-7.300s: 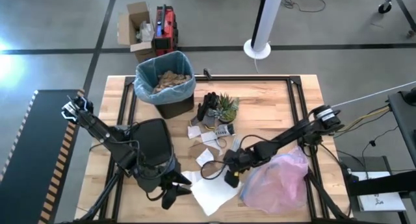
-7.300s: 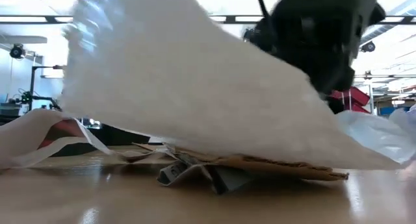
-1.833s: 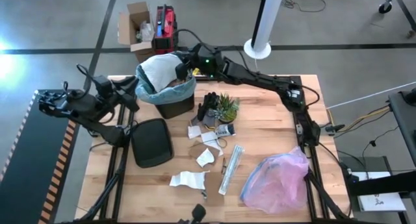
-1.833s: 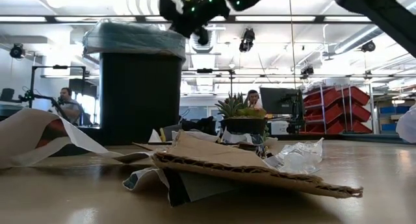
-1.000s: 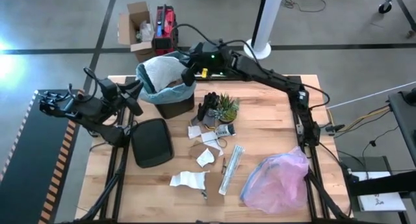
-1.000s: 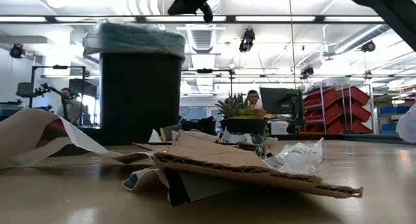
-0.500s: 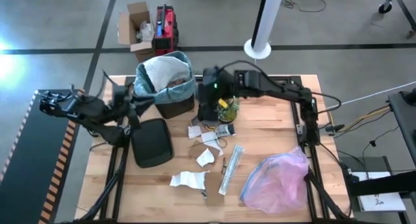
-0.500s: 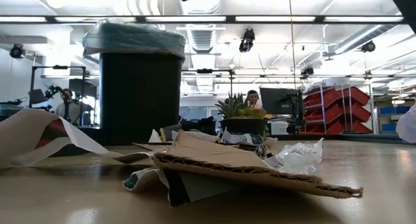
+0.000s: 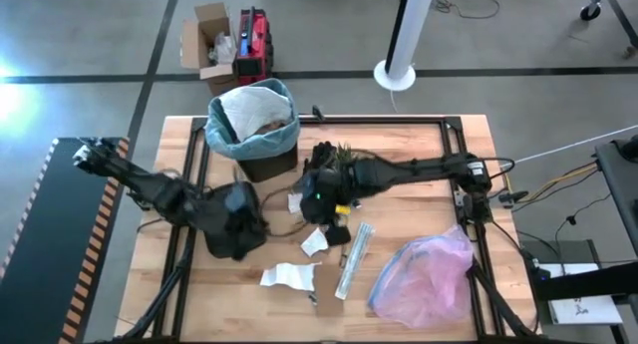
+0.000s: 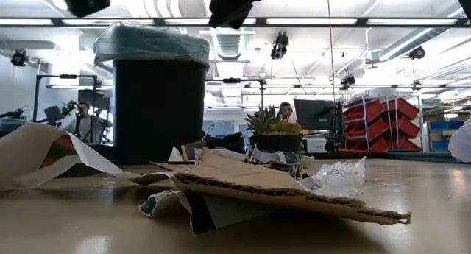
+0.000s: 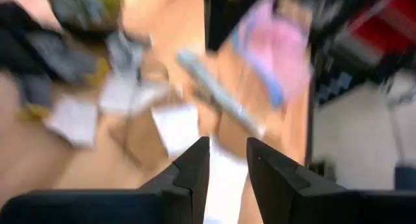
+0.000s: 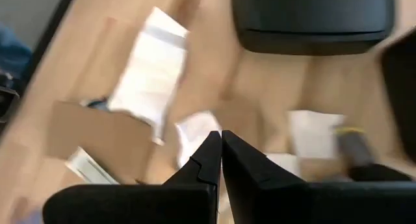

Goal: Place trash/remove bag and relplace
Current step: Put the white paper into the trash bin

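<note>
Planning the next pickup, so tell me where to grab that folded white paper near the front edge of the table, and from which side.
Take the white paper by its left end, coming straight down from above. It lies flat on the table, and its right end sits against the brown cardboard piece, while the left end has bare wood around it. The left hand looks nearer, so it may suit better.

We saw a pale wooden tabletop [image 9: 409,155] edged by a black frame. At eleven o'clock stood a dark bin [image 9: 261,157] lined with the light blue bag [image 9: 221,127]. Just off centre, toward twelve, sat a small potted plant [image 9: 344,157]. A black lid [image 9: 235,216] lay at nine o'clock. Trash lay from the centre toward six: white paper pieces [image 9: 287,275], a brown cardboard scrap [image 9: 327,281] and a long clear wrapper [image 9: 355,256]. A pink plastic bag [image 9: 424,276] rested at four o'clock.
</note>
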`<state>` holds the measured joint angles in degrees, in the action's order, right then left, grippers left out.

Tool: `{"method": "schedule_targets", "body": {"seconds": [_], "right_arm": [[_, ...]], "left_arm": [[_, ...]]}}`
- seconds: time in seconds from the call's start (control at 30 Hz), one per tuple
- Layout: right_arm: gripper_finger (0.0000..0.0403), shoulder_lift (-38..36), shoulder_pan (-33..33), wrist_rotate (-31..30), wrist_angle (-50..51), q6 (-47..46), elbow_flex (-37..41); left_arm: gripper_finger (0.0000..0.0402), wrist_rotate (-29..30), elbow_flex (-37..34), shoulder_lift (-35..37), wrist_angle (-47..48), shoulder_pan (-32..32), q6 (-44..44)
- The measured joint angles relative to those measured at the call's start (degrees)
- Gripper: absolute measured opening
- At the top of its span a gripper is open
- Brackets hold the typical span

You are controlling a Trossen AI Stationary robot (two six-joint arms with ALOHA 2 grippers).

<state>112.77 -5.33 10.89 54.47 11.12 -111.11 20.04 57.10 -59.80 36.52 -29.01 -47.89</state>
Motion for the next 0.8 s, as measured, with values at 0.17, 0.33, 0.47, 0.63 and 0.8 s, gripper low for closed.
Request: {"method": "schedule_targets", "body": {"seconds": [0.17,0.33,0.47,0.63,0.8], "right_arm": [[0.0001,-0.04,-4.71,0.19,-10.19,-9.11,7.58],[0.0031,-0.04,-9.21,0.06,-19.85,-19.37,13.28],[0.0079,-0.04,-12.31,-1.78,-26.45,-27.34,15.98],[0.0140,-0.04,-15.00,-11.32,-27.98,-32.19,18.59],[0.0176,-0.04,-15.48,-12.42,-27.55,-35.98,19.75]], "left_arm": [[0.0108,-0.08,-0.15,-6.18,-0.25,-7.81,-1.57],[0.0129,1.62,-0.15,-12.47,-2.48,-14.47,-6.91],[0.0150,2.89,-0.15,-17.47,-7.19,-17.26,-7.78],[0.0178,6.66,-0.15,-23.07,-13.19,-17.99,-3.12],[0.0192,8.10,-0.15,-27.26,-17.69,-17.72,0.43]]}}
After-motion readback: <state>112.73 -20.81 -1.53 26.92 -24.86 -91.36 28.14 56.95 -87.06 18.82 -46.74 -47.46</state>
